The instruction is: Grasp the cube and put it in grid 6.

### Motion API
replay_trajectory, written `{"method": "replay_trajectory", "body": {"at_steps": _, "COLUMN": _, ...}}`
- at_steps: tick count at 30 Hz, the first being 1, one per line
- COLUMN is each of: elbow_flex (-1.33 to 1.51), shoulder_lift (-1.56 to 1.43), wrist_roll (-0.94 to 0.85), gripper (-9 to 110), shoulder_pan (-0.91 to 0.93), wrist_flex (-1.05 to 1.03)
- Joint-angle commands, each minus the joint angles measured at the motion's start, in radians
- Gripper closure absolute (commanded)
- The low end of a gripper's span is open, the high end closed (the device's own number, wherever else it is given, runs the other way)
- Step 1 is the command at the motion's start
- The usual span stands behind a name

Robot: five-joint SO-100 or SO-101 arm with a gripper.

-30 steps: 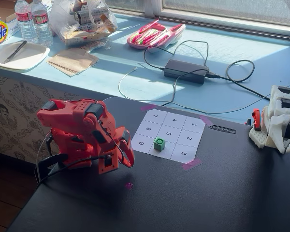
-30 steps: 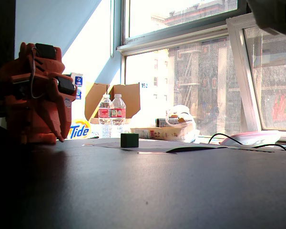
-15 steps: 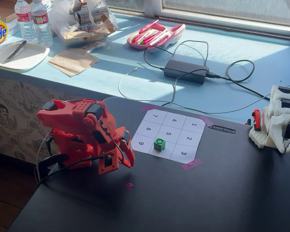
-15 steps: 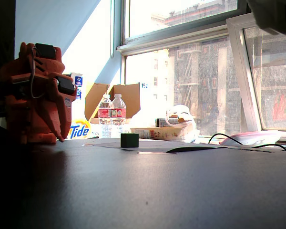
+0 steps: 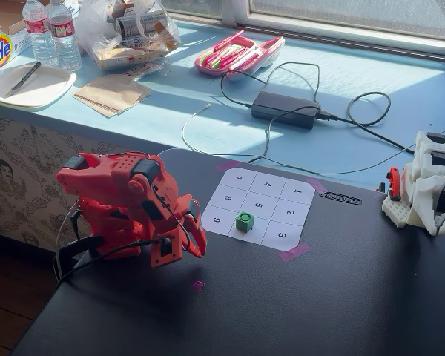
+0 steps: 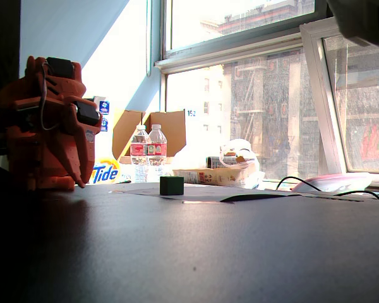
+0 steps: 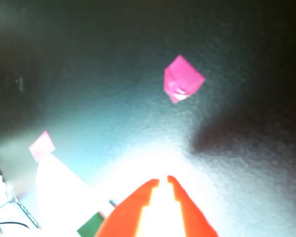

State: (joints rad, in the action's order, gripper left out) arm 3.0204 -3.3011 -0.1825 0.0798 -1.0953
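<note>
On the matte black table (image 5: 297, 311) the orange plastic arm (image 5: 126, 204) sits folded low, its gripper (image 5: 196, 248) pointing down with the tapered jaws almost closed on nothing, left of the white paper grid (image 5: 259, 208) in a fixed view, where the small green cube (image 5: 244, 221) rests on cell 6.

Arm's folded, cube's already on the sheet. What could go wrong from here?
The cube already sits on or near grid 6, at its edge toward 5, so a clumsy grasp could knock it out. The gripper looks nearly shut and must open first. Glare washes out the wrist view, leaving only a corner of the cube visible there.
</note>
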Motion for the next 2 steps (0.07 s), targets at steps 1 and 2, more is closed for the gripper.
{"method": "replay_trajectory", "body": {"at_steps": 1, "elbow_flex": -0.005, "shoulder_lift": 0.000, "wrist_roll": -0.008, "gripper": 101, "shoulder_pan": -0.006, "wrist_flex": 0.000}}
{"method": "replay_trajectory", "body": {"at_steps": 2, "elbow_flex": -0.005, "shoulder_lift": 0.000, "wrist_roll": -0.008, "gripper": 101, "shoulder_pan": -0.006, "wrist_flex": 0.000}}
